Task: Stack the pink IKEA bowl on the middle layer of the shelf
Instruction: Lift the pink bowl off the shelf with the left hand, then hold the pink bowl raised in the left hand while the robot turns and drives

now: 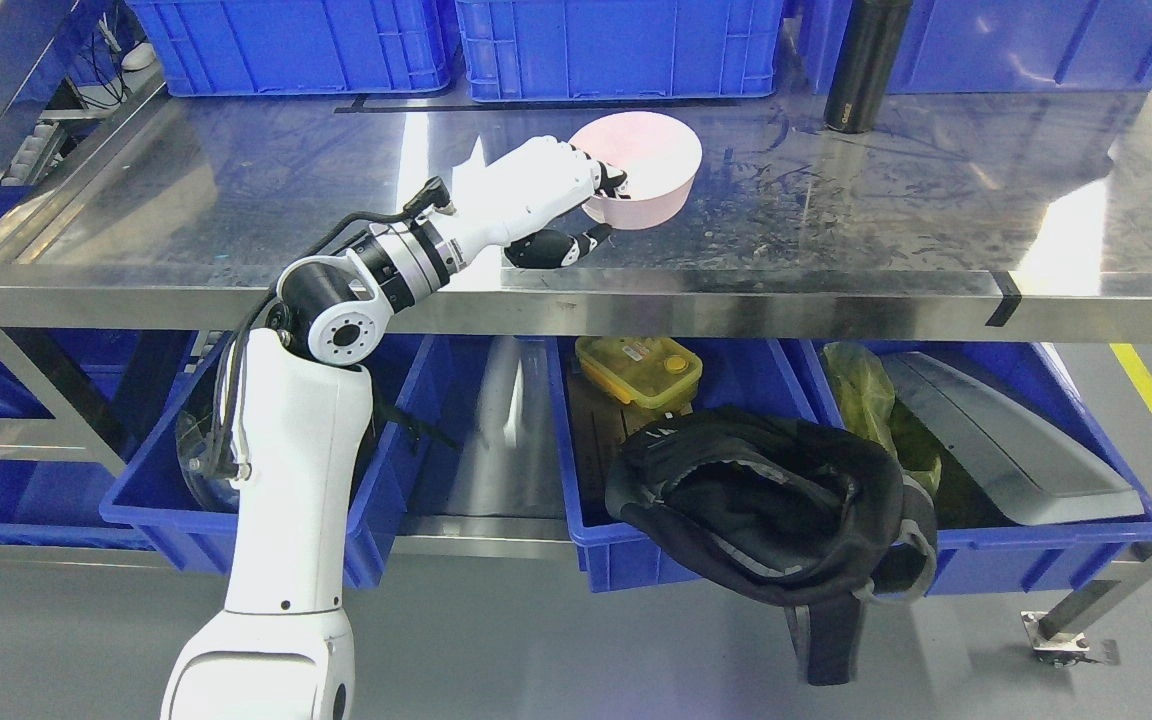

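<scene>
**Pink bowl in my left hand, at the steel shelf**

Steel shelf (236, 190) runs across the whole view, with blue crates (296, 45) lined along its back edge. From the lower left my white left arm (291, 480) rises past the shelf's front lip and bends in over the surface. My left hand (546, 195) reaches toward the middle, and its fingers (611, 180) are curled over the near rim of the pink bowl (651, 165), with the dark thumb (561, 247) underneath at the bowl's lower left side, so I have the bowl pinched at its edge. It sits tilted, its opening facing up and slightly toward me, on or just above the shelf; I cannot tell whether its base touches. Further right, a black bottle (866, 65) stands upright near the back, well apart from the bowl. Below the shelf, blue bins (626, 560) hold a yellow lidded box (641, 368) and, to the right, a black fabric item (766, 500) draped over the bin's front wall.
</scene>
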You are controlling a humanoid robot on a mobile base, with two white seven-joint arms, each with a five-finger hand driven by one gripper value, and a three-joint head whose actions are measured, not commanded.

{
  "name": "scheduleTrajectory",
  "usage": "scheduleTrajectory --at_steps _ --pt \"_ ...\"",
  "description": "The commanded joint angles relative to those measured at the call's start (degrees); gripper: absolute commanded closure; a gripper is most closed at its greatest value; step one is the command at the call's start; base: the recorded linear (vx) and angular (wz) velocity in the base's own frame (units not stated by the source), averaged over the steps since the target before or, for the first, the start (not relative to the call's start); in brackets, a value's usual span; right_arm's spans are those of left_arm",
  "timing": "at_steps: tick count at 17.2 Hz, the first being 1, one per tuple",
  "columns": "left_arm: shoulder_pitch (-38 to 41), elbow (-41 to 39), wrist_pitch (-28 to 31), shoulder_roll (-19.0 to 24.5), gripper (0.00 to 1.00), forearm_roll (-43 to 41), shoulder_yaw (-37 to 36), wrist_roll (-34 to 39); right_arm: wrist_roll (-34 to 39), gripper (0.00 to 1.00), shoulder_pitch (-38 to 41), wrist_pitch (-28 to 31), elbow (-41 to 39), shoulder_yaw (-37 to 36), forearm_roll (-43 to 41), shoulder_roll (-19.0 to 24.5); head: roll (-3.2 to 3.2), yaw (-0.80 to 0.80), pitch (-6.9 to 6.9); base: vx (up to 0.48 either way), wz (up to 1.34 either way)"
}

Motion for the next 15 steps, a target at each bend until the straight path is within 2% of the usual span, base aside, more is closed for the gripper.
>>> scheduleTrajectory --at_steps 1,5,9,15 --pt "1.9 -6.1 -0.2 1.0 1.00 0.6 1.6 0.0 0.0 0.00 1.3 0.0 -1.0 0.0 0.0 -1.0 0.00 0.00 0.00 0.000 0.00" --pt "1.8 -6.2 -0.2 1.0 0.99 0.9 1.6 -0.1 0.0 0.00 1.3 0.0 -1.0 -0.1 0.0 -1.0 0.00 0.00 0.00 0.004 0.04" --pt "1.6 -6.1 -0.2 1.0 0.99 1.0 1.6 -0.3 0.0 0.00 1.3 0.0 -1.0 0.0 0.0 -1.0 0.00 0.00 0.00 0.003 0.49" --pt "1.3 -6.0 0.1 1.0 0.99 1.5 0.9 -0.6 0.0 0.00 1.3 0.0 -1.0 -0.1 0.0 -1.0 0.00 0.00 0.00 -0.003 1.24"
